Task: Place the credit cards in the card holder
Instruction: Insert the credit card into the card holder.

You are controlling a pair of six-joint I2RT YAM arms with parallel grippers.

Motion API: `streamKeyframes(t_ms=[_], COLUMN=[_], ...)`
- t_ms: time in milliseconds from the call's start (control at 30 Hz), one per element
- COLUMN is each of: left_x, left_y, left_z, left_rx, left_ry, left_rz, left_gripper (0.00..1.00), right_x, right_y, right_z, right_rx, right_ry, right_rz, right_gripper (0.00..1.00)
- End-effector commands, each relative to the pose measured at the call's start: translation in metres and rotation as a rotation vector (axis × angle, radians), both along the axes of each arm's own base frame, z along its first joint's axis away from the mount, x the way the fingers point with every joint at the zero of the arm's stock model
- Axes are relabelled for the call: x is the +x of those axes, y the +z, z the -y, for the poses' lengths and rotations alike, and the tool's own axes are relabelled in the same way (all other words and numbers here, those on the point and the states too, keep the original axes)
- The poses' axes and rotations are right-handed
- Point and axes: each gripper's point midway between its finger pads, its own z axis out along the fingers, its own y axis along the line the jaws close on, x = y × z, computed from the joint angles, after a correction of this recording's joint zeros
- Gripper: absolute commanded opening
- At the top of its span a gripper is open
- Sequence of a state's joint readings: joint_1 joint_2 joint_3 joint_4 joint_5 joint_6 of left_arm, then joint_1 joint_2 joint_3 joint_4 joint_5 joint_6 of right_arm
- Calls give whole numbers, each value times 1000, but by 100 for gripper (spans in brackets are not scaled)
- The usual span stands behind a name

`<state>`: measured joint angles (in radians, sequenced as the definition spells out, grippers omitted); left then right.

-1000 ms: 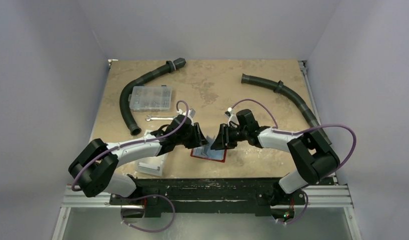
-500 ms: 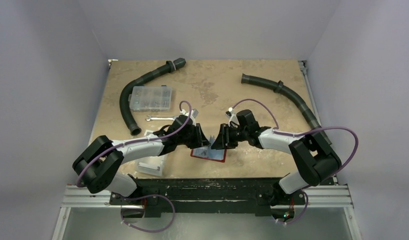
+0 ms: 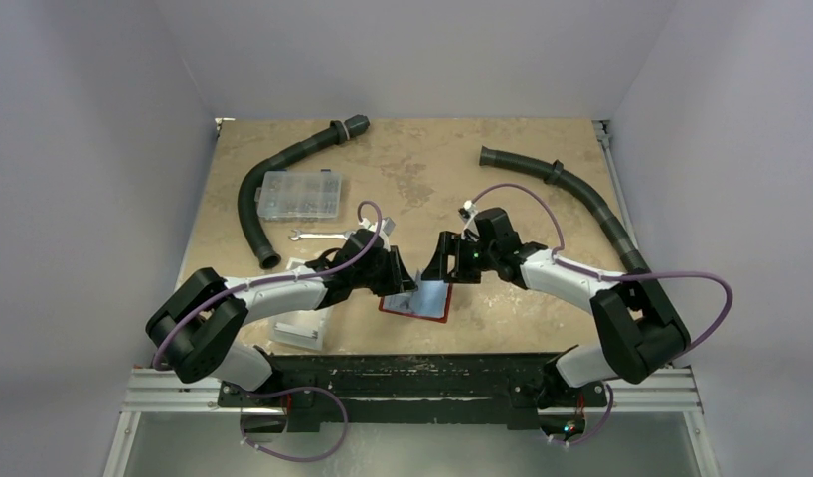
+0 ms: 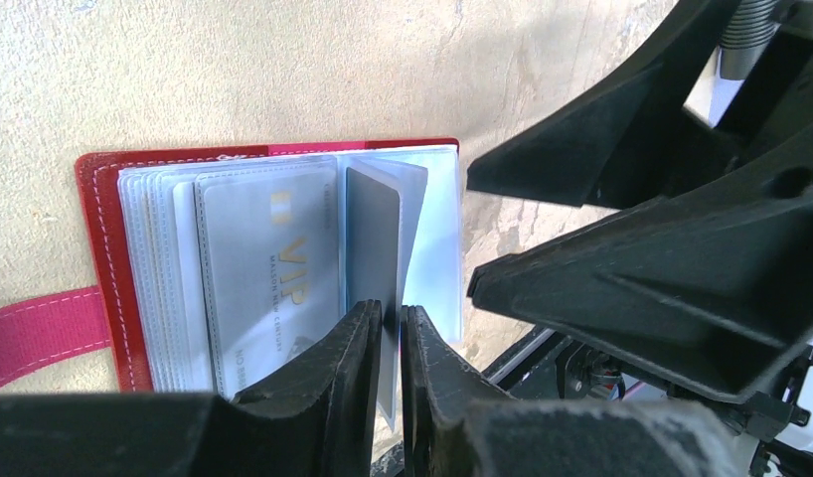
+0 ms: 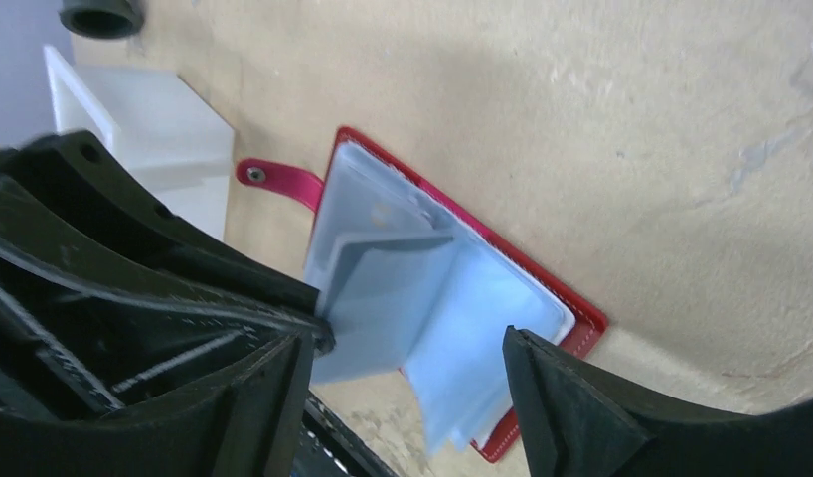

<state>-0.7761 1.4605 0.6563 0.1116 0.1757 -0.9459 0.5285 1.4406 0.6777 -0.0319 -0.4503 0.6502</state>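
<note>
The red card holder (image 3: 434,313) lies open on the table near the front edge, its snap tab (image 4: 35,333) out to the side. It also shows in the right wrist view (image 5: 581,323). A silver VIP card (image 4: 268,268) sits in one of its clear sleeves. My left gripper (image 4: 388,323) is shut on one thin sleeve leaf (image 4: 373,234) and holds it upright over the holder; in the top view the left gripper (image 3: 407,283) is at the holder's left edge. My right gripper (image 5: 407,397) is open and empty just above the pale blue leaves (image 5: 452,328), also in the top view (image 3: 444,266).
A white bin (image 3: 301,323) stands left of the holder, also in the right wrist view (image 5: 144,119). A clear compartment box (image 3: 300,195), a small wrench (image 3: 318,235) and two black hoses (image 3: 258,189) (image 3: 571,189) lie farther back.
My right gripper has drawn back a little from the holder, toward the far side. The pale blue leaves now show beside it. My left gripper has closed on the thin leaf and kept its place.
</note>
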Motion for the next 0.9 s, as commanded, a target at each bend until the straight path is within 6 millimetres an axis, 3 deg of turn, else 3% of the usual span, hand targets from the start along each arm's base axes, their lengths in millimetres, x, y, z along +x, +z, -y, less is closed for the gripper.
streamKeyframes(t_ms=[0,267,467,567,700,800,867], left_x=[3,3,2,2,5,10,14], left_y=[3,3,4,6,14,14,35], left_z=[3,3,3,3,-5,-33,-48], left_rx=[-13,-15,-17,-19,0,100,127], left_ry=[-16,-20,-19,-22,-9,24,37], left_rz=[32,31,31,30,48,35,66], left_gripper=[17,17,16,21,32,37,39], right_x=[27,42,39,35,25,20,25], right_y=[15,2,-7,-12,-25,-35,-36], right_z=[-4,-2,-4,2,18,36,60], right_rx=[-30,-95,-117,-149,-213,-300,-444], right_ry=[-35,-55,-43,-41,-43,-43,-88], right_rz=[72,69,63,66,65,78,124], right_gripper=[81,83,80,77,74,74,73])
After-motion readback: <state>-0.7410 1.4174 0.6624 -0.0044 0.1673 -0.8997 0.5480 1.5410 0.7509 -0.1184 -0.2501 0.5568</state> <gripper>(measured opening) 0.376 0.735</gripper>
